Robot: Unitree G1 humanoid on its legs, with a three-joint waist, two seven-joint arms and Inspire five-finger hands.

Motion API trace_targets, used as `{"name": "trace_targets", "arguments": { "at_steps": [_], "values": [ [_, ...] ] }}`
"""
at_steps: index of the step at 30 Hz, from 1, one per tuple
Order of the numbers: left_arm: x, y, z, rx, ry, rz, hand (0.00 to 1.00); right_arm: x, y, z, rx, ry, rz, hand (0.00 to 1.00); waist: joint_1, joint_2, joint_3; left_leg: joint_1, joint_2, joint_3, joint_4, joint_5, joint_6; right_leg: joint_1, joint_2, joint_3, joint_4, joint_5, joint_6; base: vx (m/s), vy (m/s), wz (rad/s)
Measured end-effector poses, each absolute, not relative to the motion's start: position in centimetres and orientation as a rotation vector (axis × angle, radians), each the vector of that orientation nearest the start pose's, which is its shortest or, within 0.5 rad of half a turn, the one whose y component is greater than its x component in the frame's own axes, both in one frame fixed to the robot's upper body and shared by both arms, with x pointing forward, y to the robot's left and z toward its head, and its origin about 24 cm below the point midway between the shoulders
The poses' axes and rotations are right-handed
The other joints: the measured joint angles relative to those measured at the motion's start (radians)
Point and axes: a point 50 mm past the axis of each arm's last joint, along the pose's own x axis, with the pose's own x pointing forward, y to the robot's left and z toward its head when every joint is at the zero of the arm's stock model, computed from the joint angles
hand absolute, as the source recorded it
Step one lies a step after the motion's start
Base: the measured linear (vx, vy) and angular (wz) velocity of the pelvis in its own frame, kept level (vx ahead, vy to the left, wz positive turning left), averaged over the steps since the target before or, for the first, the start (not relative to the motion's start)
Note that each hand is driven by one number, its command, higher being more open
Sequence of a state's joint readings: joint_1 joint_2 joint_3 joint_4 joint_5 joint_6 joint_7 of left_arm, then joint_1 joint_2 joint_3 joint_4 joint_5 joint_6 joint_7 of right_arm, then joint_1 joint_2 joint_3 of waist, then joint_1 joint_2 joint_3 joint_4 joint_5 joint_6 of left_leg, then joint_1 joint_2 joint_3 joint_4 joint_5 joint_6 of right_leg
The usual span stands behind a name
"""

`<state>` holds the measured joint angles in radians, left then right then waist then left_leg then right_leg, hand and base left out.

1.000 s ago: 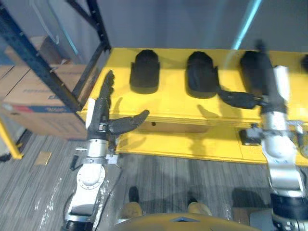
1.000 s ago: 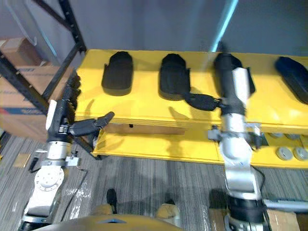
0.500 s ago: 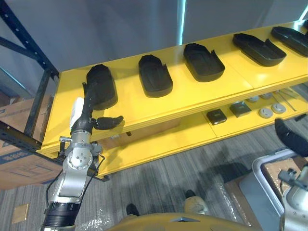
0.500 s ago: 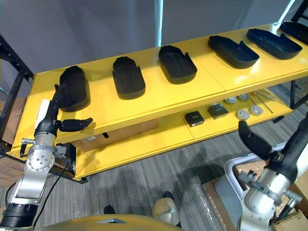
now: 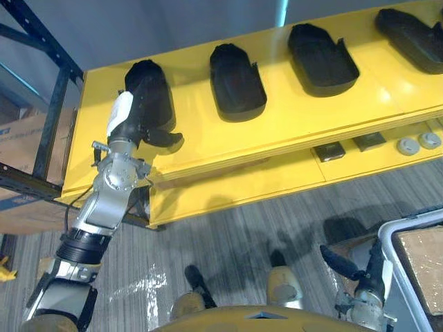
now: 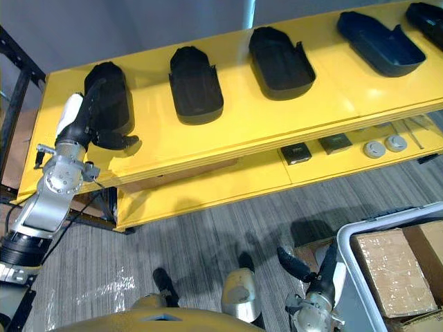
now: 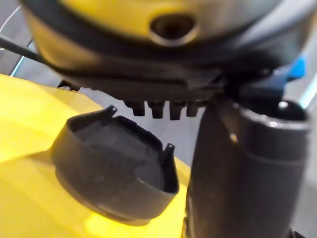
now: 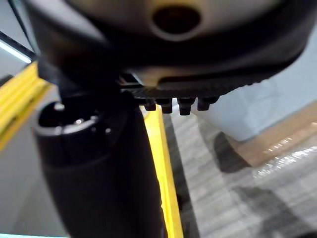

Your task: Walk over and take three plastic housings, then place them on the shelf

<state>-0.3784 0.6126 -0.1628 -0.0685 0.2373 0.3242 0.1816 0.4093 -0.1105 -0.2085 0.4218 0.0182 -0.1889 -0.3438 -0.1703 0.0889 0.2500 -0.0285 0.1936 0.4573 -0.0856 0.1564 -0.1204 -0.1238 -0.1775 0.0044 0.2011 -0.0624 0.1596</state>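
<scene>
Now left hand over leftmost housing; right hand dropped.

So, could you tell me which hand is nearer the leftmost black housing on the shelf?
Left. The left hand is over that housing; the right hand hangs low near the floor.

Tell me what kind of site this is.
Likely a warehouse or factory stockroom: a long yellow shelf with dark steel racking at its end, a row of black housings laid out on it, and cardboard boxes in a grey bin.
</scene>
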Motion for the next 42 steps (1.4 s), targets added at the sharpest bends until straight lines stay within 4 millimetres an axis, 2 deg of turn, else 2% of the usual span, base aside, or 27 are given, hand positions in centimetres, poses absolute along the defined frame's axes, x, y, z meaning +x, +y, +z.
{"name": "trace_targets", "arguments": {
  "at_steps": [6, 15, 25, 31, 42],
  "values": [
    [31.3, 21.0, 15.8, 0.873, -0.190, 0.145, 1.00, 7.9, -25.3, -10.1, -0.134, 0.678, -0.608, 1.00, 0.006, -0.005, 0.004, 0.004, -0.013, -0.014, 0.001, 0.007, 0.001, 0.003, -0.015, -0.015, 0.025, -0.025, 0.002, 0.06, -0.019, 0.09],
    [31.4, 21.3, 15.4, 0.928, -0.086, 0.004, 1.00, 6.0, -25.2, -11.7, -0.066, 0.792, -0.621, 1.00, 0.033, -0.003, 0.008, 0.034, -0.010, -0.040, -0.003, 0.002, -0.004, 0.050, -0.015, -0.041, 0.026, -0.041, 0.000, -0.01, -0.012, 0.07],
    [31.1, 21.8, 15.3, 0.980, -0.035, -0.088, 1.00, 4.2, -26.0, -12.5, -0.051, 0.893, -0.686, 1.00, 0.035, -0.003, 0.007, 0.049, -0.011, -0.054, -0.002, 0.005, -0.003, 0.076, -0.016, -0.056, 0.021, -0.041, 0.000, 0.00, -0.008, 0.04],
    [30.8, 21.2, 15.3, 0.990, -0.054, -0.171, 1.00, 3.3, -26.1, -12.9, -0.039, 0.926, -0.714, 1.00, 0.035, 0.002, -0.002, 0.055, -0.010, -0.062, -0.003, 0.005, -0.004, 0.093, -0.016, -0.063, 0.010, -0.040, 0.001, 0.00, -0.003, 0.02],
    [30.1, 20.1, 13.8, 1.052, 0.009, -0.308, 1.00, 2.6, -26.3, -13.1, -0.015, 0.943, -0.765, 1.00, 0.035, 0.004, -0.027, 0.056, -0.010, -0.073, -0.003, 0.006, -0.004, 0.107, -0.016, -0.075, 0.002, -0.039, 0.002, 0.00, -0.004, 0.03]
  ]
}}
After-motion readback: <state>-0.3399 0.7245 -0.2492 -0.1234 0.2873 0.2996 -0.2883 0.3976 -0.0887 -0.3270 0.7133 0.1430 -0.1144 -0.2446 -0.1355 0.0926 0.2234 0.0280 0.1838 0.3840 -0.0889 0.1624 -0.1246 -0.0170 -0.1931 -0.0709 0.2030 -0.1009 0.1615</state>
